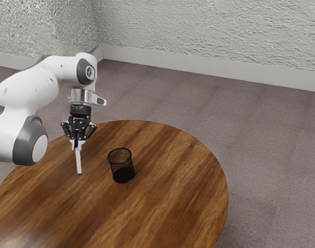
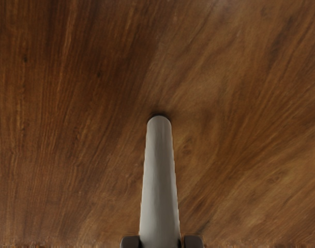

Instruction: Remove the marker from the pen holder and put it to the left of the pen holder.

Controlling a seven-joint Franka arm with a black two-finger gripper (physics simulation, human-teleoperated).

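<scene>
The gripper (image 1: 76, 146) is clamped on the marker (image 1: 78, 161), its two fingers pressing the barrel from opposite sides near the upper end. The marker hangs nearly upright directly beneath the gripper, its dark lower end (image 2: 159, 115) close to the table (image 1: 167, 201); whether it touches the wood, I cannot tell. The pen holder (image 1: 123, 175) stands upright, apart from the gripper on the exterior view's right, so the marker is clear of its rim.

The lifting-out looks done, and the step in hand is most likely the setting-down, with the release left to do. To do it well, confirm that the spot below the gripper matches the intended left of the pen holder, then ease straight down until the lower end just meets the wood. Pushing past contact could make the barrel slip or pivot between the fingers. Let go upright, the slim marker would probably topple and might roll, perhaps towards the pen holder; tilting the gripper to lay the barrel down first should be safer. Then open gently and evenly, and withdraw without dragging the marker along.
</scene>
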